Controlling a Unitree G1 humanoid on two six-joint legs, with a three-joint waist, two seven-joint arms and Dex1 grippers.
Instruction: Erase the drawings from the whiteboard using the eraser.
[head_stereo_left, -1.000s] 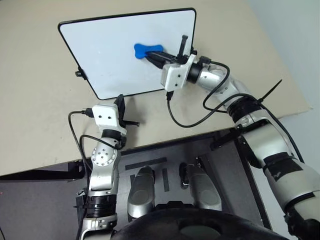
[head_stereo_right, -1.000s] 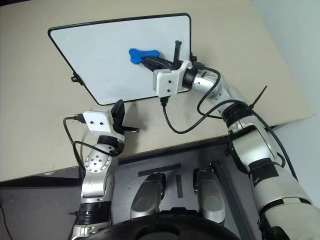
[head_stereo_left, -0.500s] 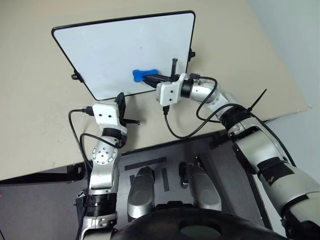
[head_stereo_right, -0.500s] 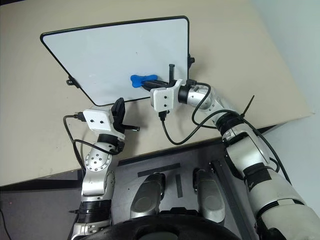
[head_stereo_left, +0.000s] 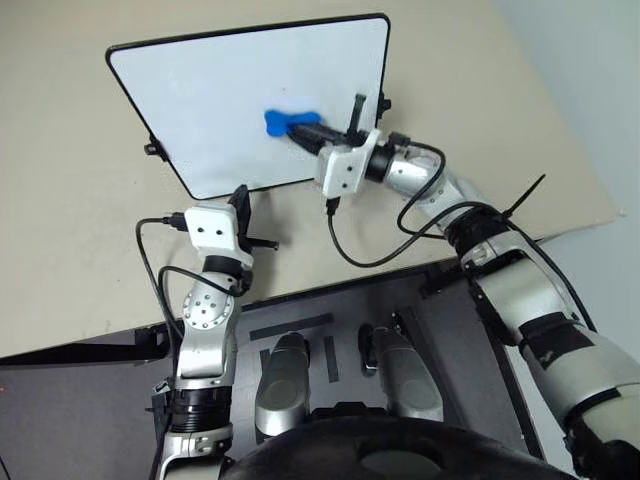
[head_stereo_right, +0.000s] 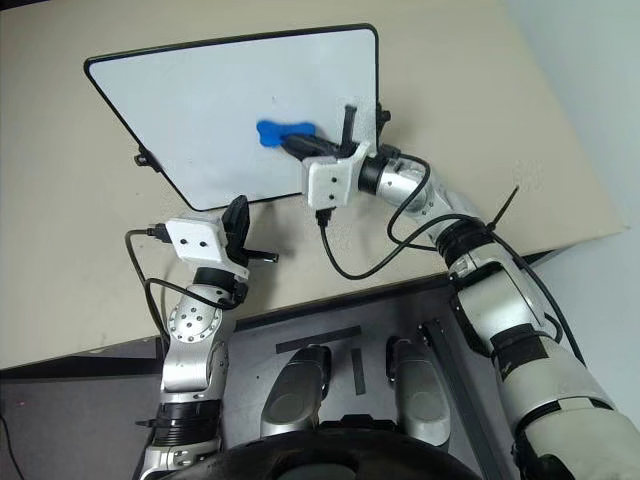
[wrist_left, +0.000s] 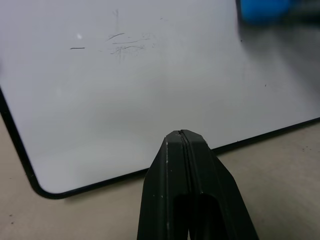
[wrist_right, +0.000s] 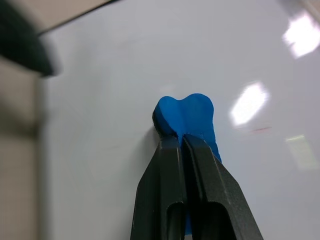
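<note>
Since half a second ago the eraser (head_stereo_left: 291, 122) has travelled up the whiteboard (head_stereo_left: 210, 90), from close to the near edge to a spot nearer the board's middle, carried by the right pincer (head_stereo_left: 312, 130); a second ago it sat a little farther toward the far edge than now. The board itself also lies slightly shifted on the tabletop (head_stereo_left: 70, 250) between those frames.

The blue eraser rests flat on the white surface, right of the board's centre, with its free wide end pointing toward the robot's left. The right pincer grips its other end, the two black fingers (wrist_right: 172, 200) pressed tightly together over the blue piece. A faint reddish trace (wrist_right: 260, 130) shows on the board just beside the eraser; no clear red loop can be made out.

The left pincer (wrist_left: 183, 137) hovers just off the board's near edge, close to its rounded near-left corner, fingers closed against each other and holding nothing. Thin dark scratch marks (wrist_left: 125, 45) lie on the board ahead of it.
</note>
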